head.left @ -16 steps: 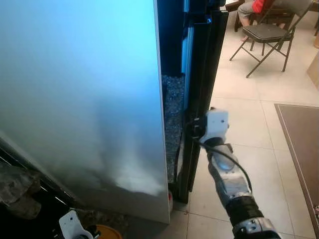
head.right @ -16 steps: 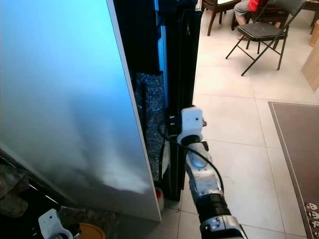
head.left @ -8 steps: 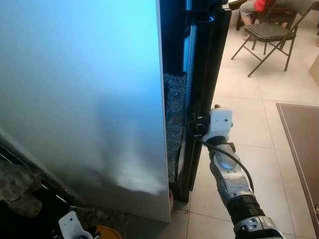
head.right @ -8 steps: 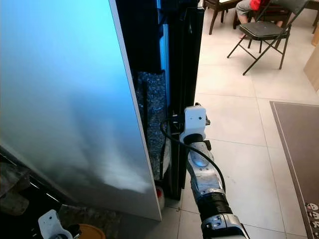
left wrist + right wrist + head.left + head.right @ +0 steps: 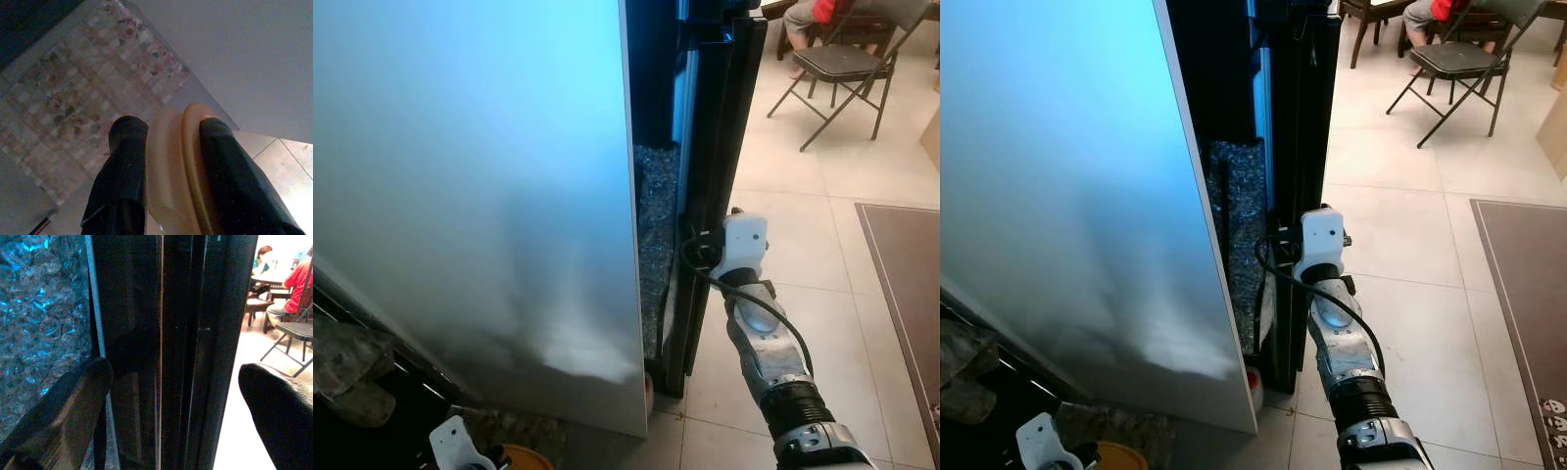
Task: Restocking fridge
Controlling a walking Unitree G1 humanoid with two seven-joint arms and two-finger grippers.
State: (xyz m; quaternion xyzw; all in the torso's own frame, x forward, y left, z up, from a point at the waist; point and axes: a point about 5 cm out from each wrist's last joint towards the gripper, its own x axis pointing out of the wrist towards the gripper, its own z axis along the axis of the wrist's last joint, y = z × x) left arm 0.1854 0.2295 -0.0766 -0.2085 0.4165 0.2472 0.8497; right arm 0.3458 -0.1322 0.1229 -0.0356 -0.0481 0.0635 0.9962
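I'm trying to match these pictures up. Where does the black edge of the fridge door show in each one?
Left eye view: the black door edge stands upright at centre, the right gripper at it.
Right eye view: upright, just right of centre.
Right wrist view: close up, between the open jaws.
Left wrist view: cannot tell.
Shared landmark: the folding chair on the tile floor.
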